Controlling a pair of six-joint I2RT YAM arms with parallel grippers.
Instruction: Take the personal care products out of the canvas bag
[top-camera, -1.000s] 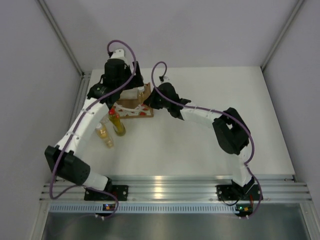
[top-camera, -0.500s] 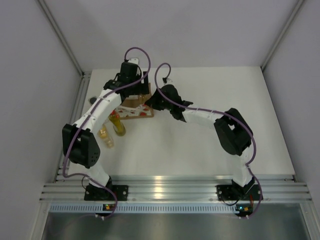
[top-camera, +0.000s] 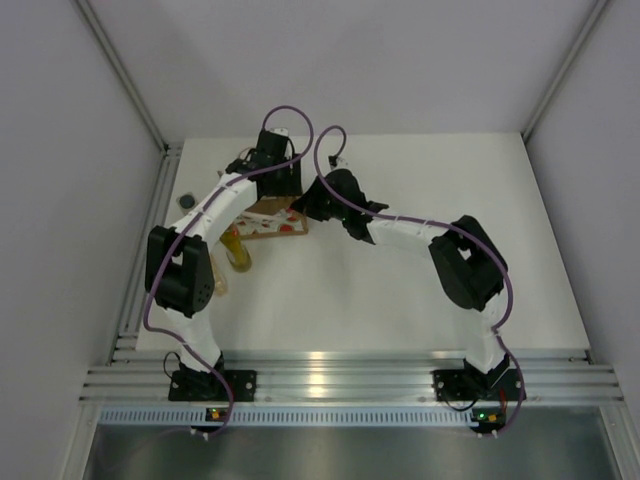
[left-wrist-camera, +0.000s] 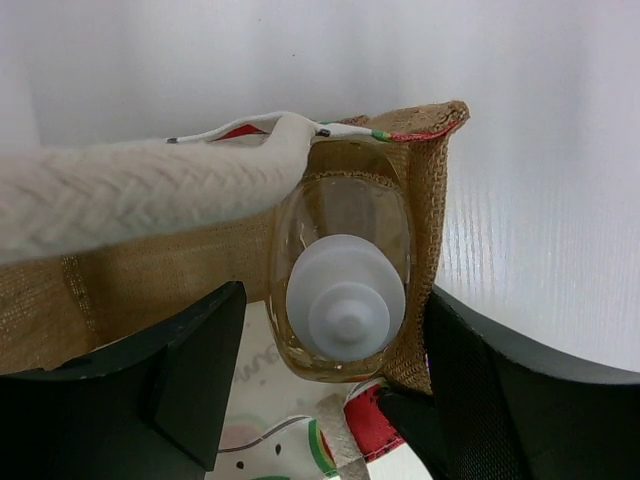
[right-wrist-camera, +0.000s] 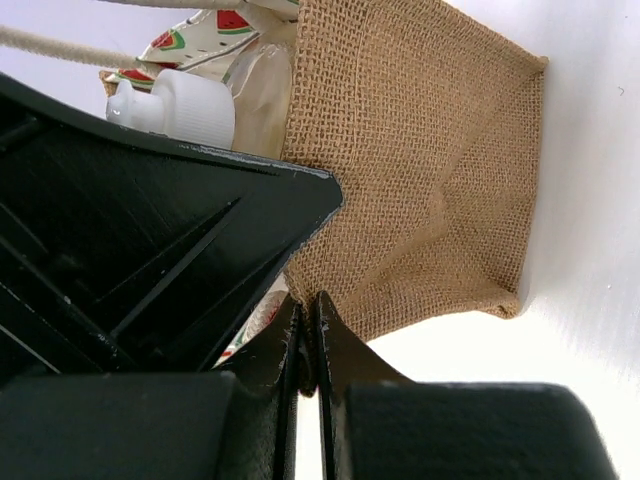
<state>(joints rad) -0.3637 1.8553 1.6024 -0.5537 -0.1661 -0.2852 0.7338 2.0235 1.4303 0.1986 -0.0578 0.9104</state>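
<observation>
Straddling the white-capped bottle (left-wrist-camera: 345, 300) upright in a corner of the canvas bag (right-wrist-camera: 420, 170): your left gripper (left-wrist-camera: 335, 295), spread wide. Right gripper (right-wrist-camera: 308, 300): fingers together, seemingly pinching the bag's edge. Yellow-green bottle (top-camera: 238, 252): tabletop (top-camera: 400, 300), bag's 7 o'clock.

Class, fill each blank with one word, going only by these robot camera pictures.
1. The bottle standing in the canvas bag has a ____ cap.
2. The left gripper is ____, with one finger on either side of that bottle.
3. The yellow-green bottle stands ____ the bag, on the table.
Missing words: white; open; outside.
</observation>
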